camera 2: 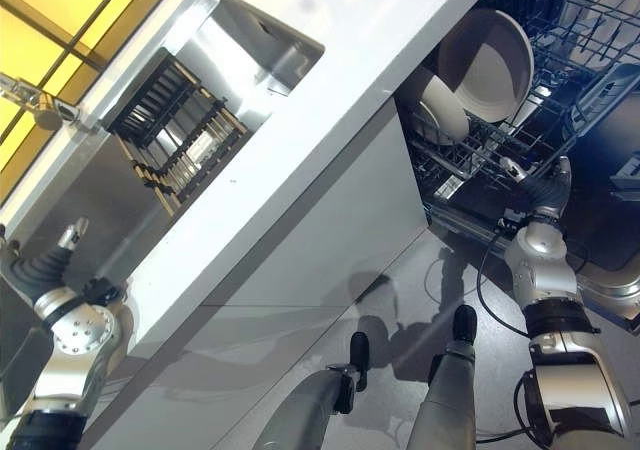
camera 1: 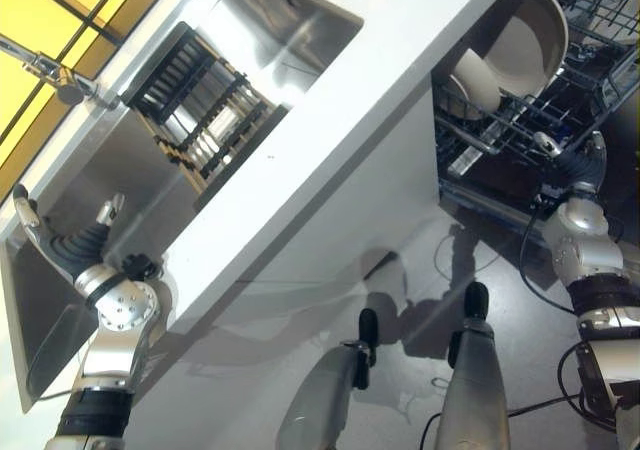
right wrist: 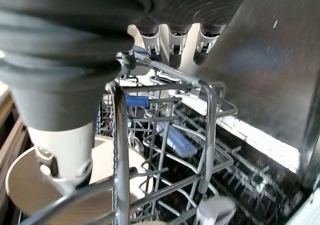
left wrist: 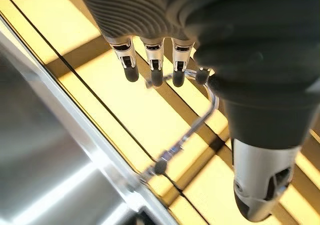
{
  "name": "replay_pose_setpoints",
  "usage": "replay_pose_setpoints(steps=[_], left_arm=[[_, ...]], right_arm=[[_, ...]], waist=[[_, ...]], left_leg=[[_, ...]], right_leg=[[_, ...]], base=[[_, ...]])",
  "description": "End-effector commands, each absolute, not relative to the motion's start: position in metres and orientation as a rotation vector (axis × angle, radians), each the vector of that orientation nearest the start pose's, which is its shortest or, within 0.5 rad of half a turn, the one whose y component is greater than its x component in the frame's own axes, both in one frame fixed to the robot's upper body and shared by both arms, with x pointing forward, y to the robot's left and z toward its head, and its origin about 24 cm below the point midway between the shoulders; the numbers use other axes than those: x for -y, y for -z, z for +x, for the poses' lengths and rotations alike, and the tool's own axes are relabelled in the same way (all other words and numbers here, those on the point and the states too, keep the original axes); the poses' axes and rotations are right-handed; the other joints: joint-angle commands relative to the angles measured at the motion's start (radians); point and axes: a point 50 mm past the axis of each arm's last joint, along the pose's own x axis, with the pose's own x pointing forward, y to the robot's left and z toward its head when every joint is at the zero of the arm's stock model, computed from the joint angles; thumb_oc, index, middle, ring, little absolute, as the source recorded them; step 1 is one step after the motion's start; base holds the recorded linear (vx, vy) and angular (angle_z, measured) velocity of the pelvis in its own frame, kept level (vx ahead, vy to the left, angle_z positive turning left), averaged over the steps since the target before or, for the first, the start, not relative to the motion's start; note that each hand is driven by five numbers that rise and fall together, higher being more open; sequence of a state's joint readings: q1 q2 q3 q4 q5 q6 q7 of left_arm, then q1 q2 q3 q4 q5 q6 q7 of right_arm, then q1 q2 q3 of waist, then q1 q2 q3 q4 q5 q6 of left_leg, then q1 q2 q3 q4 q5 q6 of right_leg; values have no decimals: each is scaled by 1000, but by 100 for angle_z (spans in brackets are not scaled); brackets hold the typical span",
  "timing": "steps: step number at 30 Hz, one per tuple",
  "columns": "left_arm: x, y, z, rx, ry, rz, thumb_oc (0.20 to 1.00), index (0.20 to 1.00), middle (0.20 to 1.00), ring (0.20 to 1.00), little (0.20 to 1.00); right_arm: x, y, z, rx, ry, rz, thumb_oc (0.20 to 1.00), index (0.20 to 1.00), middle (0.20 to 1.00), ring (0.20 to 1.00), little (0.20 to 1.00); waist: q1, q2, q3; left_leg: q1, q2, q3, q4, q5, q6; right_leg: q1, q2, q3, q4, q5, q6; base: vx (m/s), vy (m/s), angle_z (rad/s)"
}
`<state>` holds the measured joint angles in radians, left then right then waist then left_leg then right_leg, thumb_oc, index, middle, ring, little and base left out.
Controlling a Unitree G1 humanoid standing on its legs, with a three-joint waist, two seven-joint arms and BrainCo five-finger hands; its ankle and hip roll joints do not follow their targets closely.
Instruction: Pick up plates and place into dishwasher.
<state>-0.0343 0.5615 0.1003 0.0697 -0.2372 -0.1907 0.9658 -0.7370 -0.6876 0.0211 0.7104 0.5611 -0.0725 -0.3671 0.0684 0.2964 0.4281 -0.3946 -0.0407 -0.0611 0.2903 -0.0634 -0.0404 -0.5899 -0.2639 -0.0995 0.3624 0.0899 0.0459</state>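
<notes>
Plates: we see two pale plates [camera 1: 525,40] standing on edge in the dishwasher rack [camera 1: 500,135], at the far right. The larger one sits behind; the smaller [camera 2: 440,105] leans in front of it, nearer the surface edge.
Rack: we see grey wire tines, with a blue clip [right wrist: 136,100] on one wire in the right wrist view. A plate [right wrist: 30,185] also shows low in that view, behind the wires.
Right hand: our right hand [camera 1: 585,160] is at the near edge of the rack, below the plates. In its wrist view the fingers [right wrist: 175,45] are straight and point at the top wires; they curl round nothing. We cannot tell whether the tips touch the wire. The hand is empty.
Left hand: our left hand [camera 1: 60,245] hangs over the sink [camera 1: 90,185] at the near left. Its fingers [left wrist: 155,67] are straight and relaxed, holding nothing. Past them in the wrist view we see the tap [left wrist: 192,127].
Sink: we see a steel basin set in the white surface [camera 1: 330,140], with a dark slatted drying rack [camera 1: 200,110] in it. No plate shows in that rack's slots.
Tap: it stands at the far left rim of the sink [camera 1: 45,70], before a yellow wall [camera 1: 50,30].
</notes>
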Motion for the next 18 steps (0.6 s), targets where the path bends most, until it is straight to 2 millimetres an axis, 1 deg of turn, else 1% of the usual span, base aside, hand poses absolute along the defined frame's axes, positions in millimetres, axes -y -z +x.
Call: replay_pose_setpoints(steps=[1, 2, 3, 5, 9, 15, 18], left_arm=[[-304, -103, 224, 338, -1019, 180, 1000, 1000, 1000, 1000, 1000], [-304, -101, 223, 335, -1017, 181, 1000, 1000, 1000, 1000, 1000], [-304, -101, 221, 332, -1017, 180, 1000, 1000, 1000, 1000, 1000], [-304, -100, 220, 331, -1016, 179, 1000, 1000, 1000, 1000, 1000], [-307, -98, 215, 329, -1008, 175, 1000, 1000, 1000, 1000, 1000], [-306, -98, 211, 332, -994, 170, 1000, 1000, 1000, 1000, 1000], [-305, -99, 211, 339, -983, 166, 1000, 1000, 1000, 1000, 1000]], right_arm=[[273, -308, 362, 642, 345, -120, 1000, 1000, 1000, 1000, 1000], [274, -310, 362, 645, 348, -122, 1000, 1000, 1000, 1000, 1000], [274, -316, 361, 658, 344, -123, 1000, 1000, 1000, 1000, 1000], [274, -319, 361, 665, 347, -124, 1000, 1000, 1000, 1000, 1000], [277, -331, 359, 689, 367, -127, 1000, 1000, 1000, 1000, 1000], [282, -337, 358, 707, 387, -99, 1000, 1000, 1000, 1000, 1000], [281, -342, 357, 716, 395, -109, 1000, 1000, 1000, 1000, 1000]], waist=[[43, 78, 92], [47, 81, 92], [54, 84, 92], [57, 87, 92], [71, 97, 92], [79, 108, 92], [78, 113, 92]], left_leg=[[-80, -24, 8, 155, 160, -29], [-73, -23, 4, 154, 154, -29], [-71, -25, 0, 146, 159, -28], [-69, -26, -2, 142, 161, -28], [-68, -27, -6, 127, 170, -30], [-60, -32, -5, 110, 164, -27], [-58, -35, 2, 102, 157, -25]], right_leg=[[58, 18, -17, -81, -82, -38], [60, 18, -19, -76, -90, -36], [58, 14, -20, -78, -88, -35], [56, 11, -24, -78, -88, -34], [42, -3, -34, -76, -83, -29], [33, -16, -38, -71, -80, -22], [26, -22, -36, -71, -75, -18]], base=[[9, 47, 13], [5, 56, 17], [8, 48, 14], [-13, 32, 16], [-20, 26, 15], [-8, 19, 15], [-9, 8, 4]])
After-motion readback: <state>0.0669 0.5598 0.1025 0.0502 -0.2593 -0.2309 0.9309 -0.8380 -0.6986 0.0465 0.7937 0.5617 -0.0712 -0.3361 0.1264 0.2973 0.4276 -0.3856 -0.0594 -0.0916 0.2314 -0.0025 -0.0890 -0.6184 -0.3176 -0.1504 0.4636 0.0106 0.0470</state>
